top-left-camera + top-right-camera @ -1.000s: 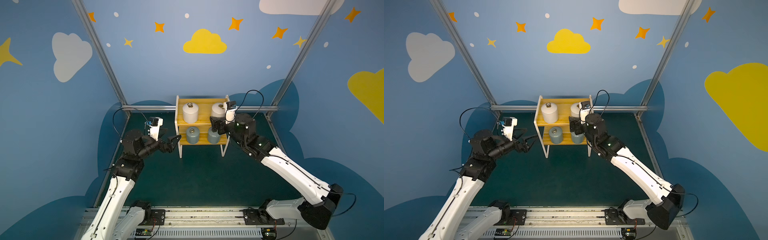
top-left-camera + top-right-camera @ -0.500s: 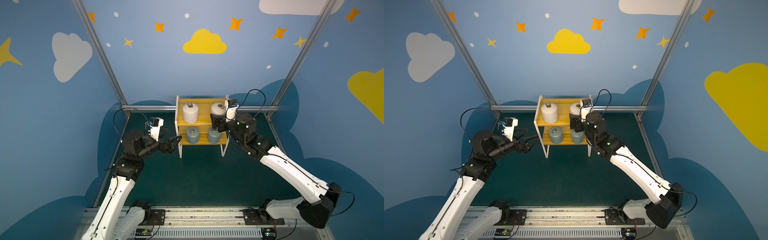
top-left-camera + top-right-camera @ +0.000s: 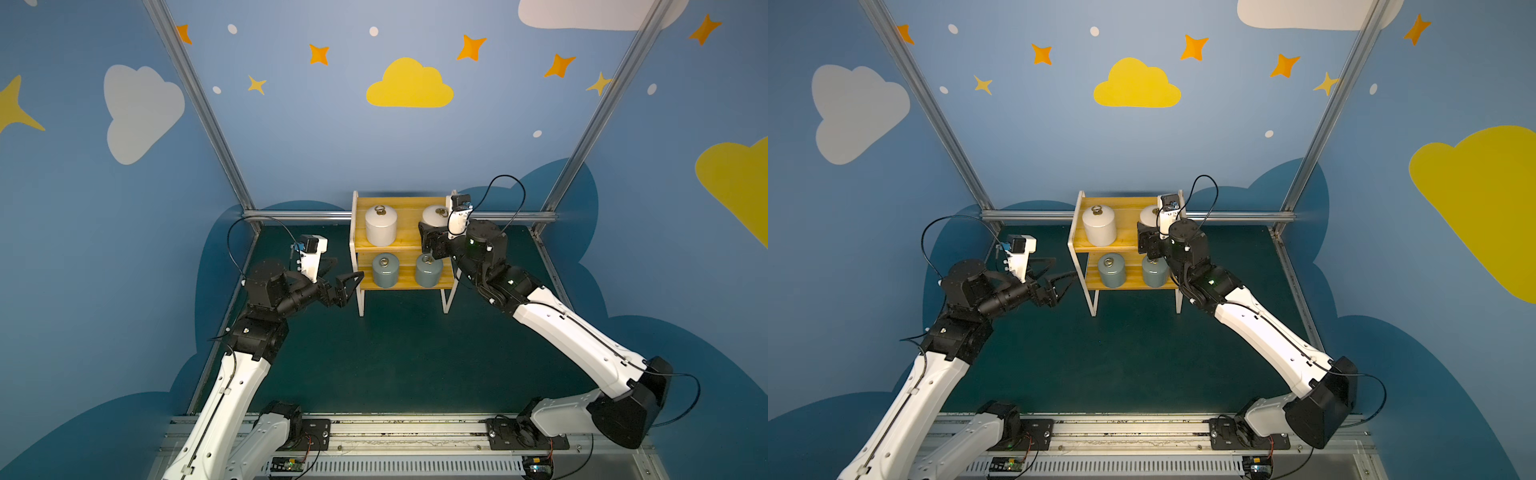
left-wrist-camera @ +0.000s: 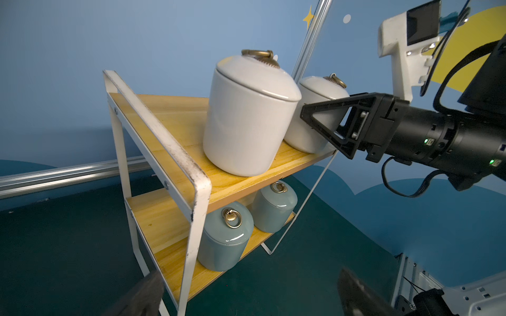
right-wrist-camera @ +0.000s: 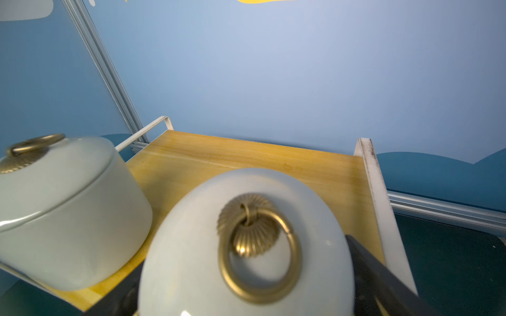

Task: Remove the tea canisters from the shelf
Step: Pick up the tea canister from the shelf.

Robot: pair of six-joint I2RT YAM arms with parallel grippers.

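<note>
Lifting the right-hand white canister point(image 3: 435, 214) off the upper board looks to be the step in hand. The right gripper point(image 3: 433, 242) straddles it just right of centre in both top views. Its jaws are set wide, and the right wrist view shows a black finger point(image 5: 383, 276) along each side of the jar's wall. Whether they press it or merely flank it I cannot tell.

To do this well, the grip should sit on the body below the lid seam, so that the lid with its brass ring handle point(image 5: 252, 232) is not pried loose. A small rise should follow, then a straight pull toward the lower edge of the frame. That path must clear the neighbouring white canister point(image 3: 380, 227) and the white side rail of the shelf point(image 3: 354, 232). The glazed wall will likely be slippery.

The left gripper point(image 3: 350, 267), just left of the shelf, is spread fully and holds nothing.

All four jars stand upright and lidded on the shelf. The two white ones are above, with the left grey-blue canister point(image 3: 385, 271) and the right grey-blue canister point(image 3: 429, 270) below. Their contents are hidden. The dark green mat point(image 3: 395, 353) in front offers a place to set them down.
</note>
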